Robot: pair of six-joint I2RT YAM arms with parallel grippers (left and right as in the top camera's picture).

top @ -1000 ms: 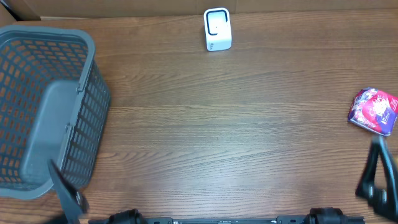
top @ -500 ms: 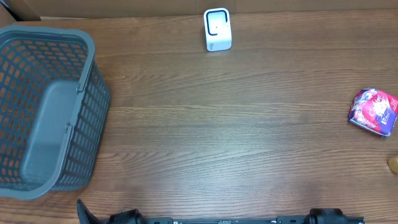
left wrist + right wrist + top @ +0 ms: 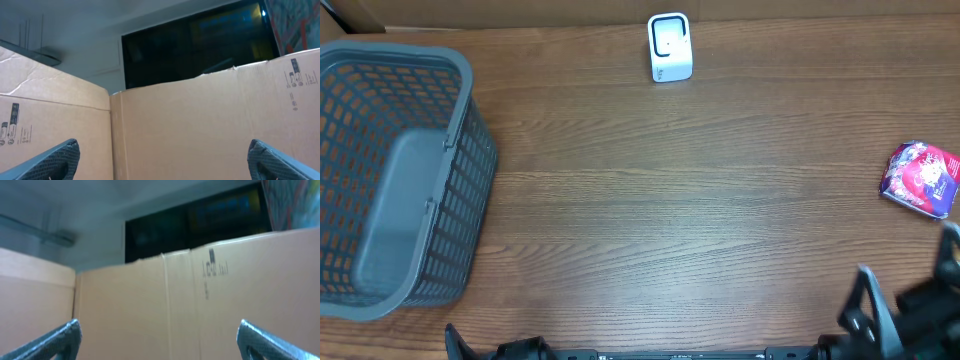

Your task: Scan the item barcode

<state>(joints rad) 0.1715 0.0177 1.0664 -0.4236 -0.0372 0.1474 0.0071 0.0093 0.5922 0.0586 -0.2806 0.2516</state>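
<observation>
The item, a pink and purple packet (image 3: 920,178), lies flat near the table's right edge. The white barcode scanner (image 3: 669,47) stands upright at the far middle of the table. My right gripper (image 3: 908,288) hovers at the front right corner, nearer me than the packet and apart from it. In the right wrist view this gripper (image 3: 159,340) is open with nothing between its fingers. Of my left gripper only a dark fingertip (image 3: 454,341) shows at the front left edge. Its wrist view shows the left gripper (image 3: 162,160) open and empty.
A grey plastic basket (image 3: 470,160) fills the left side of the table. Both wrist cameras point tilted upward at cardboard boxes (image 3: 200,125) beyond the table, with a dark window above them.
The right arm left the overhead view half a second ago and is back at the front right corner. The left arm dropped to the front edge. The packet has not moved.
</observation>
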